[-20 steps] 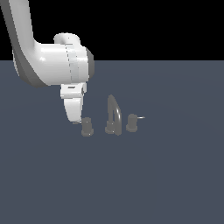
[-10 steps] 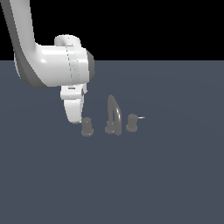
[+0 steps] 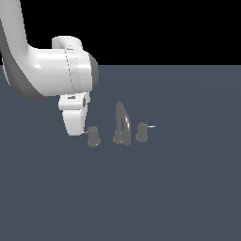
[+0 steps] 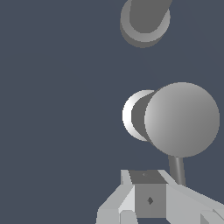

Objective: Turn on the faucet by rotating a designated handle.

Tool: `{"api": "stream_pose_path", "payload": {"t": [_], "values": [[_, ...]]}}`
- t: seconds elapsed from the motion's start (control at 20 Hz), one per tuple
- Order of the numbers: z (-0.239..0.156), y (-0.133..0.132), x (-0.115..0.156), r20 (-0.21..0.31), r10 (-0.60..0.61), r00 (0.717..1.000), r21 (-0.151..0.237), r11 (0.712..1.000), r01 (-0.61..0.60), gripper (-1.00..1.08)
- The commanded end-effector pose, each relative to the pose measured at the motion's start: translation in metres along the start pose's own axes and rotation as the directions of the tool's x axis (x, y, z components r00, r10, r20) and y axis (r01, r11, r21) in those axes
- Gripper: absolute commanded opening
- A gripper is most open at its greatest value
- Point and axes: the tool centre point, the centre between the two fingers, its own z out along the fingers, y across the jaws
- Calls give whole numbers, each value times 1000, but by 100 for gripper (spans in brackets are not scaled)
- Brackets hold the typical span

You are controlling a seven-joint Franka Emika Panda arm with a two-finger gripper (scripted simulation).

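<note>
The faucet (image 3: pixel 121 123) is a small grey set with a tall arched spout between two stubby knobs. The handle (image 3: pixel 94 136) is the darker knob on the exterior view's left, and a thin rod sticks out of it toward my gripper (image 3: pixel 76 132). The white gripper hangs just to the exterior view's left of that knob, fingertips at rod height. In the wrist view the handle (image 4: pixel 181 119) fills the middle, and its rod (image 4: pixel 177 170) runs down beside my gripper (image 4: pixel 148 174). The fingers are shut with nothing between them.
The paler twin knob (image 3: pixel 141 132) with its own thin lever stands on the exterior view's right of the spout. The spout's base (image 4: pixel 144 22) shows in the wrist view. All stands on a flat dark blue-grey floor (image 3: pixel 164 188).
The gripper has drifted very slightly toward the exterior view's left; the knobs and spout look unmoved.
</note>
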Motion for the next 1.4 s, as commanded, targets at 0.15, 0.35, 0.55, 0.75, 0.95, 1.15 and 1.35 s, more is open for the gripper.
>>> {"api": "stream_pose_path", "payload": {"t": [0.15,0.35,0.55,0.75,0.95,1.15,1.35], "values": [[0,14,2,0,-2,1000,-4,1000,2,-100],[0,28,3,-1,-4,1000,-7,1000,4,-100],[0,43,4,-1,-7,1000,-10,1000,7,-100],[0,40,1,7,-20,1000,-1,1000,20,-100],[0,51,17,4,-14,1000,-5,1000,14,-100],[-1,61,33,0,-9,1000,-10,1000,9,-100],[0,59,20,10,-39,999,-5,999,39,-100]]}}
